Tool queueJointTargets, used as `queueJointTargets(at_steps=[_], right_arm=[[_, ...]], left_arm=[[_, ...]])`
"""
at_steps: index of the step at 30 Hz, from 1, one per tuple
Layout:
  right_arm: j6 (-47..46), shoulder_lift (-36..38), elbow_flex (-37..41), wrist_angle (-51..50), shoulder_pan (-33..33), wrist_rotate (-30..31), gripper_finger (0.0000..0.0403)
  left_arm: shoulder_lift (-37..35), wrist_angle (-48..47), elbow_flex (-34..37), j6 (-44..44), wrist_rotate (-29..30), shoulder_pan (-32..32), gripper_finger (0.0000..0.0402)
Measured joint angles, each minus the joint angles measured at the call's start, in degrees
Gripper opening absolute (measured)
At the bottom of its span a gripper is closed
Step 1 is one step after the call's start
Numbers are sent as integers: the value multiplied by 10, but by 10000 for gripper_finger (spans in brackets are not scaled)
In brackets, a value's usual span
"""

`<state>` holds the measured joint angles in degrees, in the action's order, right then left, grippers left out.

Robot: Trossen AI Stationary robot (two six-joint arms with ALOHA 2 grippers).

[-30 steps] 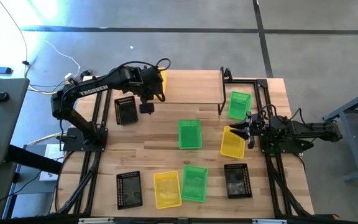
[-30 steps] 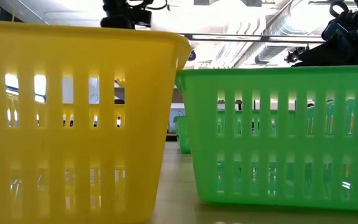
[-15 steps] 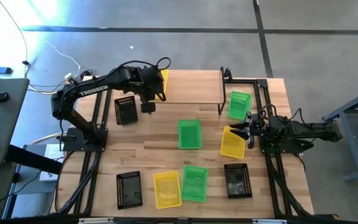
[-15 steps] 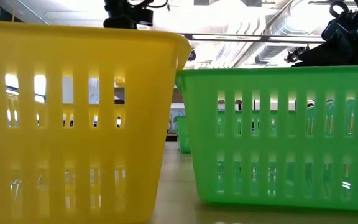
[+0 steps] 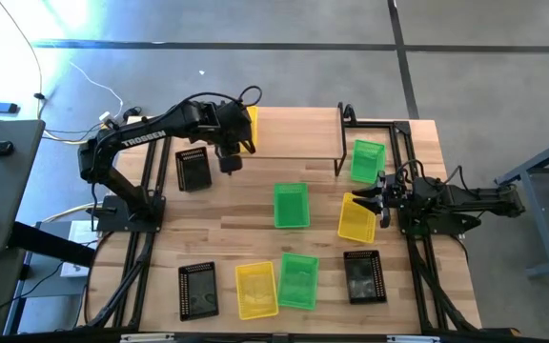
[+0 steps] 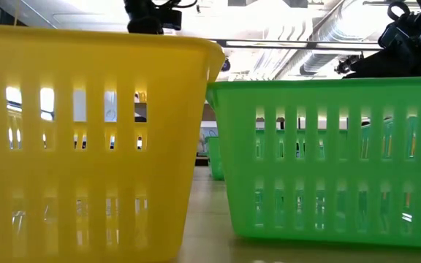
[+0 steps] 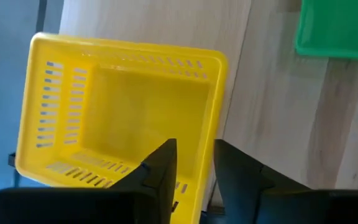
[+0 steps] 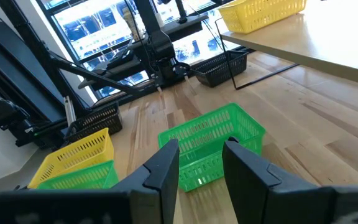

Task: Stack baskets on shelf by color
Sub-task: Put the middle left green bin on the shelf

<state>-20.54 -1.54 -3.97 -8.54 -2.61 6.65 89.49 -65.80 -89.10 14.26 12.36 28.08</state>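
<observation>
A yellow basket [image 5: 247, 129] [image 7: 123, 118] sits on the left end of the light-wood shelf [image 5: 298, 133] at the table's far side. My left gripper [image 5: 232, 145] [image 7: 194, 162] is over it, open, one finger inside the basket and one outside its short wall. My right gripper [image 5: 376, 198] [image 8: 201, 155] waits open at the right, above a yellow basket [image 5: 355, 218] and facing a green basket [image 8: 210, 146]. Other baskets rest on the tabletop: green ones [image 5: 291, 205] [image 5: 368, 160] [image 5: 298, 280], a yellow one [image 5: 255, 289], and black ones [image 5: 193, 169] [image 5: 197, 289] [image 5: 362, 276].
The shelf stands on thin black legs [image 5: 340, 143]. In the low view a yellow basket [image 6: 86, 146] and a green basket [image 6: 327, 161] stand right before the camera and hide most of the table. Bare wood lies between the shelf and the middle green basket.
My left gripper has drifted a little toward the table's right, along the yellow basket on the shelf. The basket has stayed where it was.
</observation>
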Motion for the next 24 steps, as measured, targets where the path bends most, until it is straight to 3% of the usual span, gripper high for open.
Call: queueJointTargets(at_steps=[12,24], right_arm=[[0,0,0,0,0,0,110],[-22,0,0,1,0,0,110]], left_arm=[[-6,-2,0,-116,-11,-19,107],[-15,-4,-1,-261,-108,-81,108]])
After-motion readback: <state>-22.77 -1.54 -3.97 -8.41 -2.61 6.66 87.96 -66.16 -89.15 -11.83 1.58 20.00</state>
